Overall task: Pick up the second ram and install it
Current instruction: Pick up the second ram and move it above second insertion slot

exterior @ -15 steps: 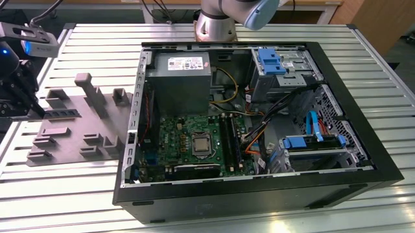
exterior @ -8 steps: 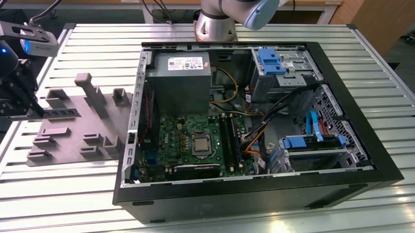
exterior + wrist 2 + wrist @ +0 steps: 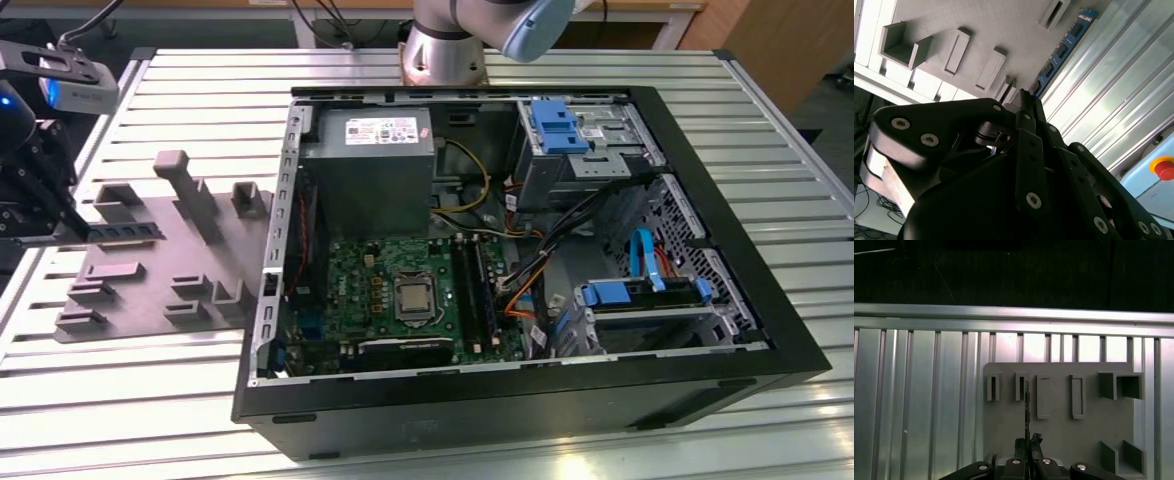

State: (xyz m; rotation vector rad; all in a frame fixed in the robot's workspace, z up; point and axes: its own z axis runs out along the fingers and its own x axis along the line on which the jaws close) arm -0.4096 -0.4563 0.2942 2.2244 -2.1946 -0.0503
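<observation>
Worktop (image 3: 160, 400): ribbed bare metal, shiny. Fixture plate (image 3: 1054, 435): matt grey plastic, grainy. Tool (image 3: 1023, 96): matt black, bright metal screws (image 3: 1033, 200). Second ram (image 3: 1064, 47): glossy blue board.

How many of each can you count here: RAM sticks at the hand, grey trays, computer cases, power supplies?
RAM stick at the hand: 1
Tray: 1
Case: 1
Power supply: 1
Total: 4
</observation>
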